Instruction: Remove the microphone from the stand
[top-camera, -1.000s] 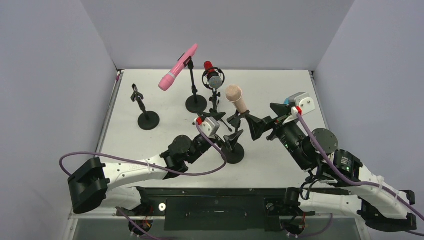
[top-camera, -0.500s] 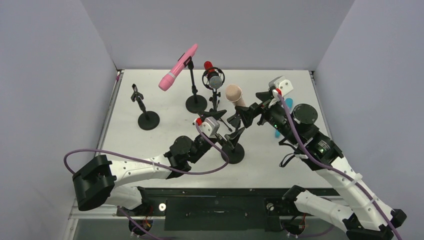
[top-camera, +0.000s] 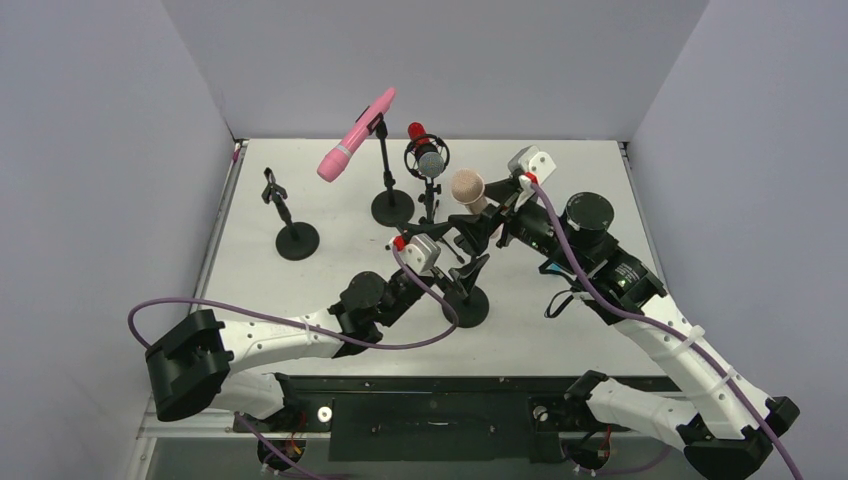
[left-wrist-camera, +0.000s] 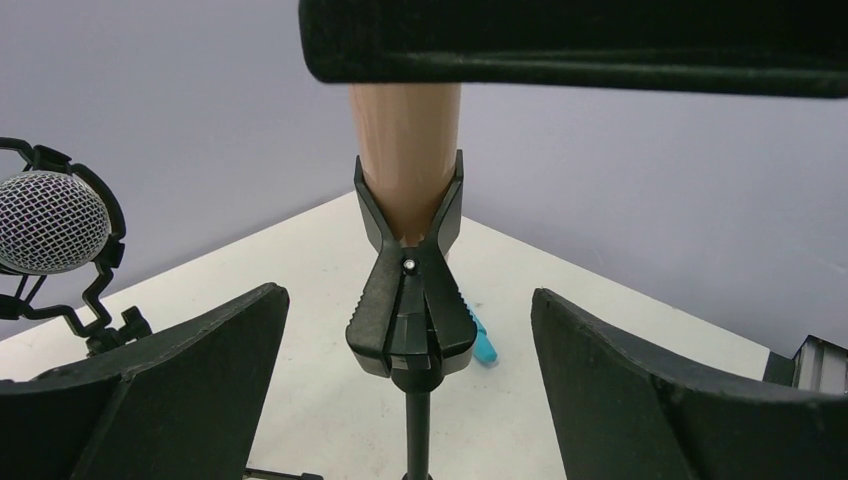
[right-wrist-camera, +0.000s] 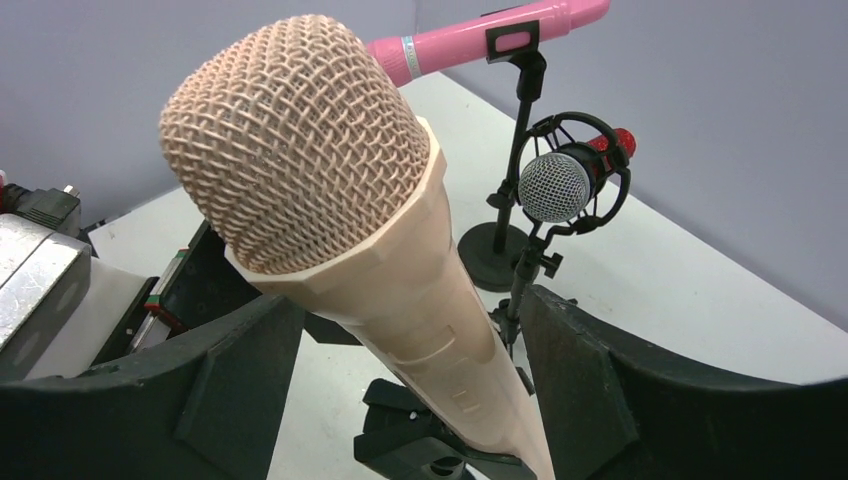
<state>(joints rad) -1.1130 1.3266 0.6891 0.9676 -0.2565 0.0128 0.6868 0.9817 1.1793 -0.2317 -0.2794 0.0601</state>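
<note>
Between the spread fingers of your right gripper (right-wrist-camera: 410, 300) stands the peach mesh-headed plastic microphone (right-wrist-camera: 375, 255), head above them, handle running down into the black spring clip (left-wrist-camera: 410, 335), whose thin black stand pole (left-wrist-camera: 418, 435) your left gripper (left-wrist-camera: 408, 298), likewise spread, flanks below.

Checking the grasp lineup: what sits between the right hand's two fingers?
The beige microphone, its handle seated in the stand clip; the right wrist view shows it between the open fingers.
</note>
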